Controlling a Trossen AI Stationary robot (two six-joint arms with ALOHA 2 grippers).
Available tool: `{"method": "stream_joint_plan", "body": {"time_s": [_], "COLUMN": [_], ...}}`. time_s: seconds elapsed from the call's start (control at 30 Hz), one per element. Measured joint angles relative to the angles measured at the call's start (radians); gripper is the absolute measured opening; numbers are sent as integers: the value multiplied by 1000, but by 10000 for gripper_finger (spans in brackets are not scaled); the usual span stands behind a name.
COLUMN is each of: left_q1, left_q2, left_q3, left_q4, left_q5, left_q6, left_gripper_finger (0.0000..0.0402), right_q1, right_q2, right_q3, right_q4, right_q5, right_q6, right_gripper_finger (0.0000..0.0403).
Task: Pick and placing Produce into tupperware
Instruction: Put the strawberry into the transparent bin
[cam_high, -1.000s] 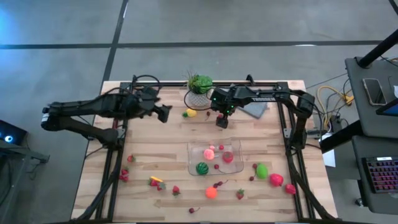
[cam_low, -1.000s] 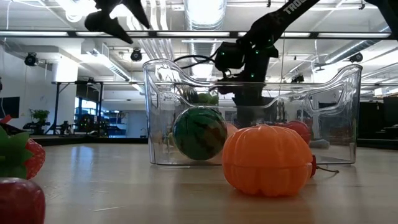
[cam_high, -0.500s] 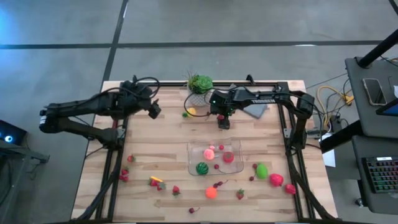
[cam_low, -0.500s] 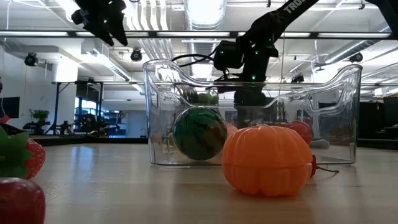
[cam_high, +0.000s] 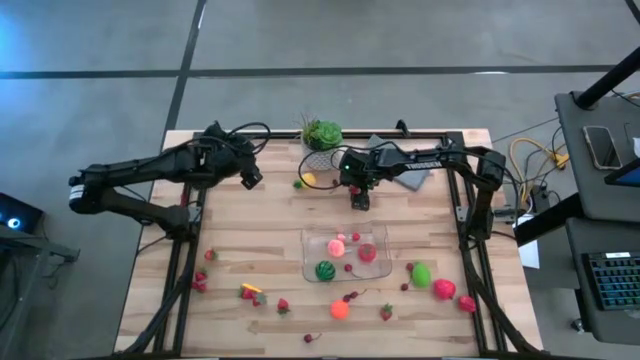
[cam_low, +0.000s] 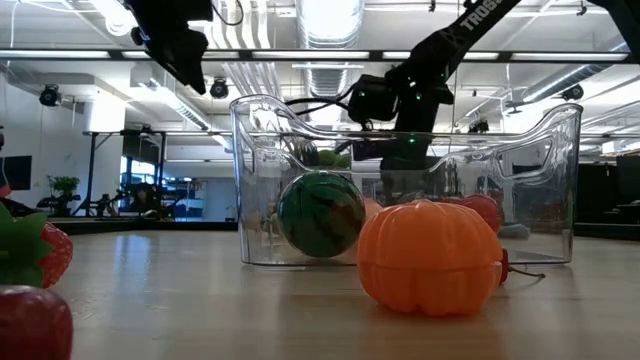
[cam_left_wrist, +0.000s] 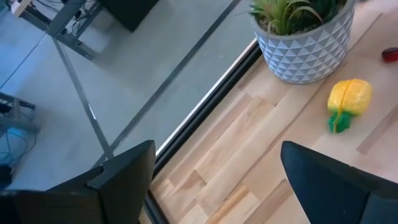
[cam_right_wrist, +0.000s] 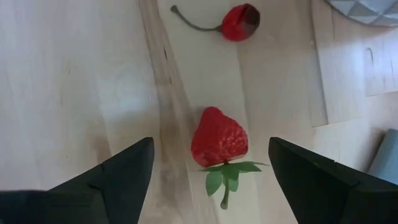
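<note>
My right gripper (cam_high: 360, 197) is open just above the table, between the potted plant and the tupperware (cam_high: 345, 255). In the right wrist view its fingers stand on either side of a red strawberry (cam_right_wrist: 219, 140) that lies on its side on the wood, without touching it. A red cherry (cam_right_wrist: 239, 22) lies beyond the strawberry. My left gripper (cam_high: 250, 177) is open and empty, held high at the table's far left. A yellow fruit (cam_left_wrist: 349, 99) lies ahead of it. The tupperware holds a striped melon (cam_high: 325, 270), a pink fruit (cam_high: 337, 247) and a red one (cam_high: 367, 252).
A potted plant (cam_high: 320, 140) and a grey cloth (cam_high: 405, 168) sit at the far edge. An orange fruit (cam_high: 340, 310), a green one (cam_high: 421, 273), pink-red ones (cam_high: 444, 289) and strawberries (cam_high: 248, 292) lie around the tupperware, near the near edge.
My left gripper has drawn back toward the table's left edge, away from the yellow fruit, staying high. My right gripper has sunk a little toward the table over the strawberry.
</note>
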Motion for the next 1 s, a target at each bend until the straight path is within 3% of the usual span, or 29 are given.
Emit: {"method": "stream_joint_plan", "body": {"time_s": [0.33,0.73,1.0], "left_q1": [6,6,6], "left_q2": [22,22,22], "left_q3": [0,0,0], "left_q4": [13,15,15], "left_q5": [1,3,3], "left_q6": [2,-4,-4], "left_gripper_finger": [331,331,331], "right_q1": [0,0,-2], "right_q2": [1,1,1], "right_q3": [-55,-71,-77], "right_q4": [84,132,161], "right_q5": [0,0,0], "right_q6": [1,18,14], "right_gripper_finger": [299,216,190]}}
